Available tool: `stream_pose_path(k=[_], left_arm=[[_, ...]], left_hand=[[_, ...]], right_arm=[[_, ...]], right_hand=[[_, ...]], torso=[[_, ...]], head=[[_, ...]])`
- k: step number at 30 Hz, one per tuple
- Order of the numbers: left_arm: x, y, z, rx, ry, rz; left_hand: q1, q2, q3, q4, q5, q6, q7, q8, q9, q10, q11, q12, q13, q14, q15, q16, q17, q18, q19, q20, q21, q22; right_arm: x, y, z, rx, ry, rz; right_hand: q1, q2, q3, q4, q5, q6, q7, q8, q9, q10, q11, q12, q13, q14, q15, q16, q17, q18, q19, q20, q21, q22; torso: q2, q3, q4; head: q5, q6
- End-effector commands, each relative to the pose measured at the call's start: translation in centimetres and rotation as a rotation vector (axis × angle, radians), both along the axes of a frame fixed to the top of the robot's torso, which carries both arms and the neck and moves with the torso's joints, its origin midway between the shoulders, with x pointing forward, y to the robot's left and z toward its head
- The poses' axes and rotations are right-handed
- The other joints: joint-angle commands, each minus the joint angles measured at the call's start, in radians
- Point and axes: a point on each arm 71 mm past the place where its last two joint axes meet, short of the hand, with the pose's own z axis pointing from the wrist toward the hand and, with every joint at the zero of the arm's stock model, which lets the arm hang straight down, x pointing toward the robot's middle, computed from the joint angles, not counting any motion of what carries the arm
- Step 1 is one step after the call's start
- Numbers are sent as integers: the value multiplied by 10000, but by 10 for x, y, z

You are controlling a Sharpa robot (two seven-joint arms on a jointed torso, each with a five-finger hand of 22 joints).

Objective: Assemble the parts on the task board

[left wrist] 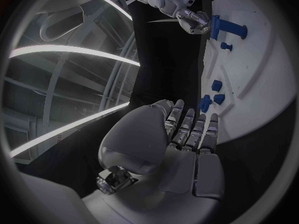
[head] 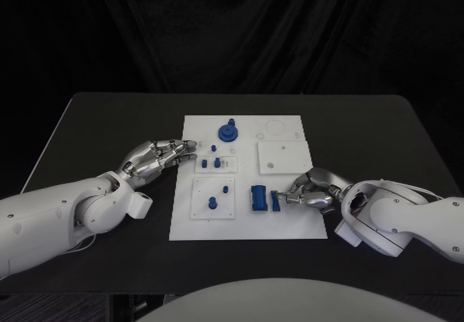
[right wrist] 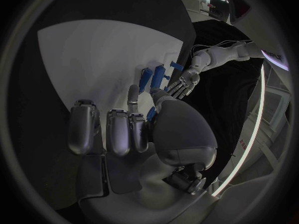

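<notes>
The white task board (head: 247, 225) lies mid-table. My right hand (head: 311, 192) rests at its right edge and reaches to a small blue part (head: 275, 201) with its fingertips, right beside an upright blue block (head: 258, 198). In the right wrist view the same blue part (right wrist: 151, 114) peeks out by the thumb. My left hand (head: 159, 158) hovers at the board's left edge with fingers stretched out and nothing in them, close to two short blue pegs (head: 212, 163). In the left wrist view those pegs (left wrist: 211, 101) sit just beyond the fingertips (left wrist: 187, 124).
A blue gear-like stack (head: 229, 131) stands at the board's far end. Two more blue pegs (head: 219, 196) stand in a square plate at the near left. A raised white square plate (head: 283, 157) lies at the right. Bare black table (head: 106, 127) surrounds the board.
</notes>
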Motion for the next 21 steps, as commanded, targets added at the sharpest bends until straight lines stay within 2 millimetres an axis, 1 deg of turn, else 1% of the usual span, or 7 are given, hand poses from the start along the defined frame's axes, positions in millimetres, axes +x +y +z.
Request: stream_pose_path(k=[1,3,4,9,13,17,21], left_arm=[[-1,-1,0,-137,-13,-81],[-1,-2,0,-137,-11,-84],[-1,-2,0,-138,-11,-85],[-1,-2,0,-139,-6,-95],[-1,-2,0,-134,2,-96],[-1,-2,0,-132,-6,-83],[-1,-2,0,-136,-13,-81]], left_hand=[[-119,16,60,-16,34,-4,42,62,9,52,25,58,16,26,31,42,15,-121,53,13,25,-6],[-119,16,60,-16,34,-4,42,62,9,52,25,58,16,26,31,42,15,-121,53,13,25,-6],[-119,16,60,-16,34,-4,42,62,9,52,25,58,16,26,31,42,15,-121,53,13,25,-6],[-119,16,60,-16,34,-4,42,62,9,52,25,58,16,26,31,42,15,-121,53,13,25,-6],[-119,16,60,-16,34,-4,42,62,9,52,25,58,16,26,31,42,15,-121,53,13,25,-6],[-119,16,60,-16,34,-4,42,62,9,52,25,58,16,26,31,42,15,-121,53,13,25,-6],[-127,8,74,-15,33,0,43,65,9,65,26,68,17,40,32,57,17,-122,50,13,23,-14]], right_arm=[[-5,0,-2,-163,297,231],[-7,-1,-3,-247,414,284],[-7,-1,-4,-297,485,317],[-9,-1,-6,-456,698,422],[-10,1,-7,-530,821,528],[-11,2,-8,-573,914,623],[-11,4,-9,-600,961,688]], right_hand=[[136,32,-186,-27,-63,-120,-108,593,494,1040,-112,27,2630,623,-130,-5,-2,119,359,-105,-13,1856],[162,42,-235,-39,-79,-178,-132,768,649,1040,-139,27,2630,622,-152,-7,-9,120,357,-123,-18,1854],[205,32,-276,-71,-97,-203,-164,940,795,1040,-157,27,2630,620,-169,-8,-16,122,356,-144,-21,1854],[353,27,-362,-165,-170,-323,-222,1320,1133,1040,-214,27,2630,603,-214,-43,-100,127,346,-182,-54,1844],[400,16,-396,-195,-224,-363,-236,1428,1230,1040,-228,27,2630,596,-226,-58,-133,130,339,-193,-73,1838],[406,16,-412,-197,-249,-373,-240,1466,1263,1040,-232,27,2630,593,-230,-66,-152,130,339,-197,-72,1839],[396,4,-470,-187,-392,-414,-244,1550,1341,1040,-238,27,2630,576,-236,-103,-235,138,325,-204,-117,1825]], torso=[[4,-5,-11],[6,-3,-12],[7,-1,-10],[2,-2,-10],[-8,-11,-17],[-12,-4,-17],[-3,-2,4]], head=[[-11,-2],[-13,-2],[-21,-2],[-23,-2],[16,-2],[18,-2],[3,-2]])
